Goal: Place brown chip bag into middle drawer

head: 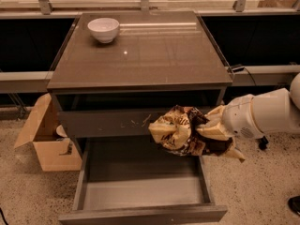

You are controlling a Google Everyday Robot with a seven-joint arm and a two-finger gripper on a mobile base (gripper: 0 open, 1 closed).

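Observation:
The brown chip bag (180, 132), crumpled dark-brown foil with cream-yellow patches, hangs in the air in front of the cabinet. My gripper (206, 128) comes in from the right on a white arm and is shut on the brown chip bag. The bag hovers above the right half of the open middle drawer (143, 191), a wide shallow grey drawer pulled out at the bottom of the view. Its floor is bare. The bag covers the right end of the scratched grey drawer front (112, 122) above it.
A white bowl (103, 29) stands at the back left of the cabinet top (154, 55). An open cardboard box (44, 139) sits on the speckled floor to the left of the cabinet. A black cable runs behind at the right.

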